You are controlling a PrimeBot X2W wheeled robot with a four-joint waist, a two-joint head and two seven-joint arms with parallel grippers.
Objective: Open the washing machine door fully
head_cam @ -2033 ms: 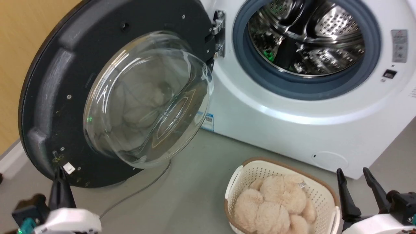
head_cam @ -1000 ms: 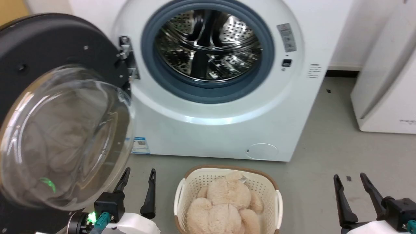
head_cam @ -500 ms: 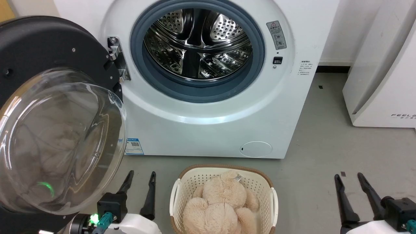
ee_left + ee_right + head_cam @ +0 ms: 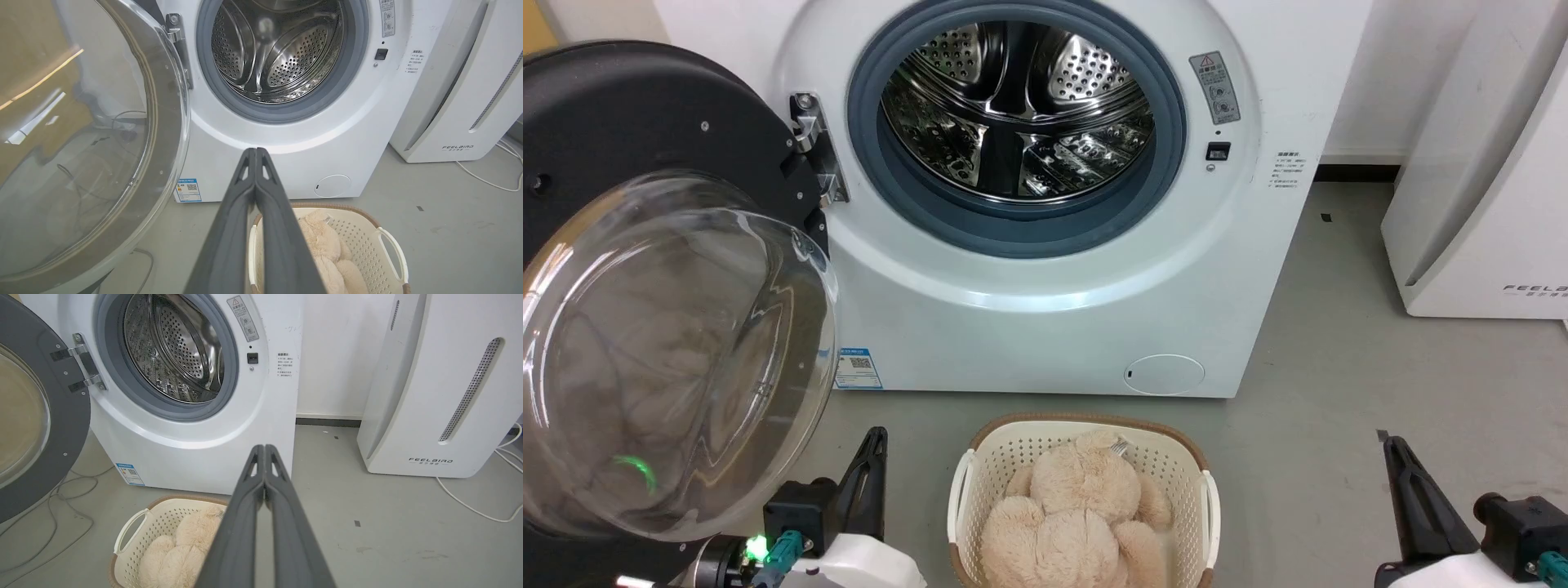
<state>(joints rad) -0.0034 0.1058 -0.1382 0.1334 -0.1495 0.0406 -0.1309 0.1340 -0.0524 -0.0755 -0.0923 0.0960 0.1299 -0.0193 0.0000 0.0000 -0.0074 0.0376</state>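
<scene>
Now, with the washing machine door (image 4: pixel 621 106) swung wide left of the washing machine (image 4: pixel 1029 335), we clench left claw (image 4: pixel 876 439) and right claw (image 4: pixel 1391 447), open a moment ago, on nothing, judging the opening done.

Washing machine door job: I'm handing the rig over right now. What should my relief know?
Left gripper: jaws shut, empty, low beside the basket.
Right gripper: jaws shut, empty, low on the right.
Washing machine door stands wide open at the left of the washing machine, drum exposed; neither gripper touches it.
Done: door looks fully open.
Left: probably nothing beyond confirming that.
</scene>
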